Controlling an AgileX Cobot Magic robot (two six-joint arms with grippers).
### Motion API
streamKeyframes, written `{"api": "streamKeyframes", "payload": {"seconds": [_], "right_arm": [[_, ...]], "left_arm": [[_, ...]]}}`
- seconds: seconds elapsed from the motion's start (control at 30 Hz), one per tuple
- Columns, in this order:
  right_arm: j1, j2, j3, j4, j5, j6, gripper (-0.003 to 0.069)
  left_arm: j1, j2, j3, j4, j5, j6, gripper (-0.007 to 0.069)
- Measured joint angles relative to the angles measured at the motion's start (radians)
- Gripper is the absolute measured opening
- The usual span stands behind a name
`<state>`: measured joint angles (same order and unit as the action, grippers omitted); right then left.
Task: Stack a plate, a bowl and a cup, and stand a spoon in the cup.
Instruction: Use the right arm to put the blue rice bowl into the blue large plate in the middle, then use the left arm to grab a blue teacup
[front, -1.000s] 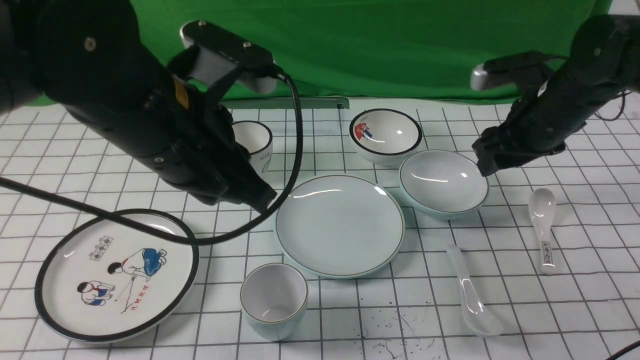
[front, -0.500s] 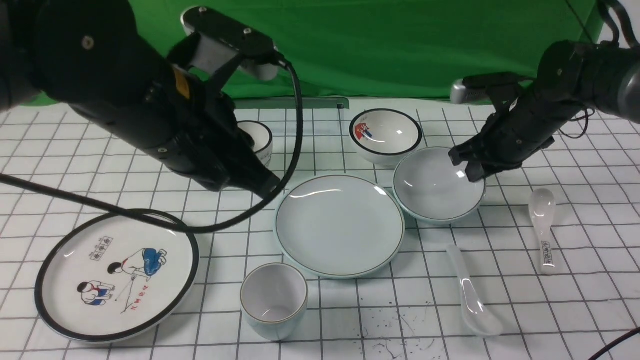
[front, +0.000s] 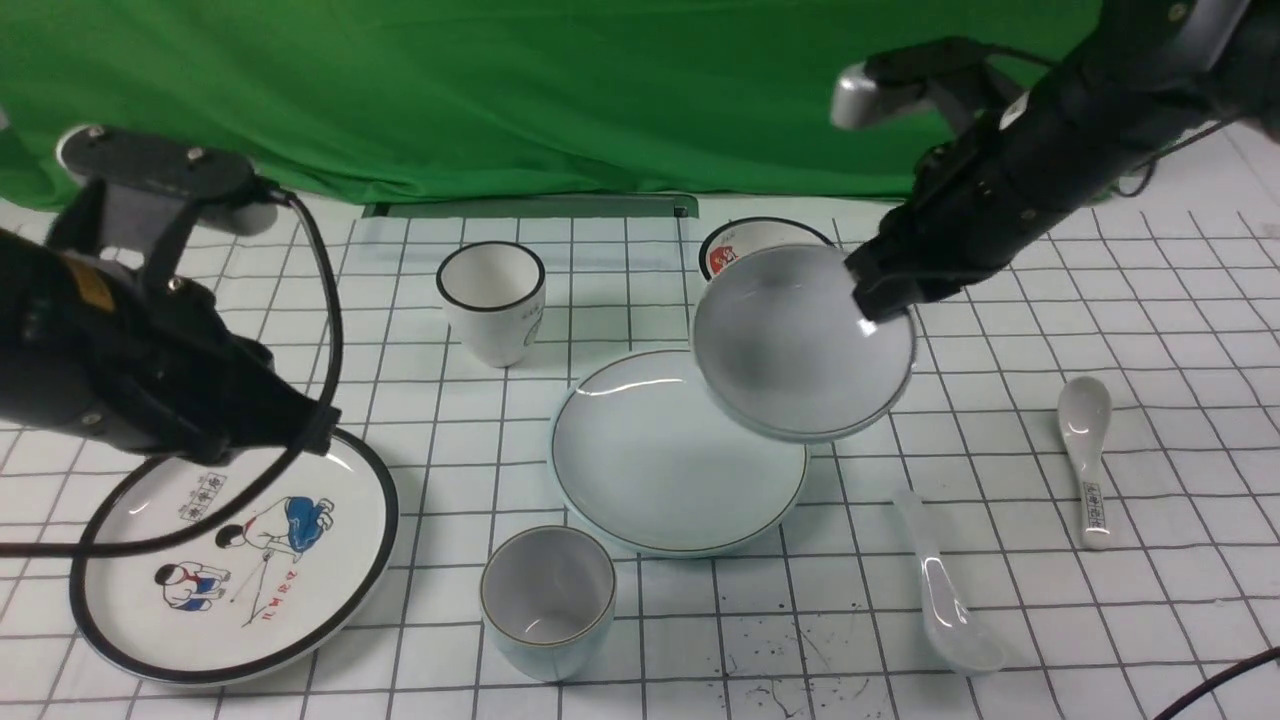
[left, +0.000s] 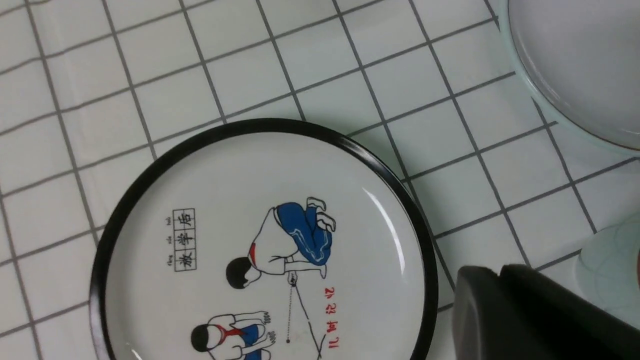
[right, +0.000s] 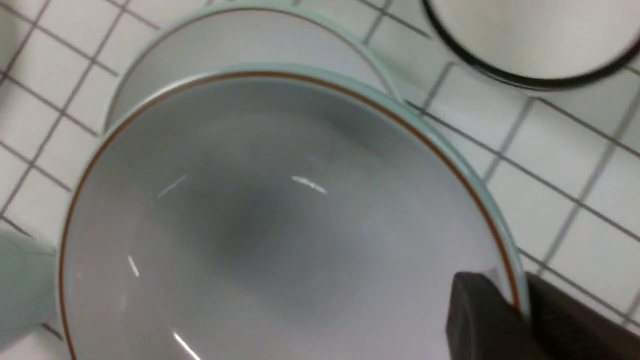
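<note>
While right gripper clamps bowl over plate, left gripper is shut; cartoon plate: 放学后.

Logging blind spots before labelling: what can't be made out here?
Black-rimmed white cartoon bowl: mostly hidden behind the lifted pale blue-green ceramic bowl, front view.
Printed-handle white spoon: characters too small, front view.

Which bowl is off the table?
The plain pale blue-green bowl, rim in the right gripper; the black-rimmed cartoon bowl rests on the table.
</note>
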<state>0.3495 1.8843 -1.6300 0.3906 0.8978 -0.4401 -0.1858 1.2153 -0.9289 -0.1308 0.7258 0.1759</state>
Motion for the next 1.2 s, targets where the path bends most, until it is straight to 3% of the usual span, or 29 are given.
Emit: {"api": "streamKeyframes", "payload": {"seconds": [0.2, 0.67, 0.77, 0.97, 1.1, 1.2], "right_arm": [[0.075, 0.112, 0.001, 0.017, -0.135, 0.065, 0.0076], [0.086, 0.223, 0.002, 0.026, -0.233, 0.151, 0.0087], [0.086, 0.224, 0.001, 0.026, -0.233, 0.153, 0.0171], [0.086, 0.192, -0.079, -0.028, -0.106, 0.133, 0.0445], [0.086, 0.129, -0.167, -0.116, 0.039, 0.106, 0.0492], [0.087, 0.051, -0.224, -0.227, 0.181, 0.102, 0.0498]], "left_arm": [[0.0, -0.003, 0.018, -0.048, -0.035, 0.042, -0.0011], [0.001, -0.003, 0.018, -0.053, -0.053, 0.044, -0.0011], [0.001, -0.003, 0.018, -0.053, -0.062, 0.062, -0.0011], [-0.005, -0.003, -0.01, -0.055, -0.012, 0.077, 0.0035], [-0.073, -0.001, -0.027, -0.061, 0.049, 0.097, 0.0133], [-0.179, 0.041, -0.031, -0.069, 0.098, 0.09, 0.0286]]}}
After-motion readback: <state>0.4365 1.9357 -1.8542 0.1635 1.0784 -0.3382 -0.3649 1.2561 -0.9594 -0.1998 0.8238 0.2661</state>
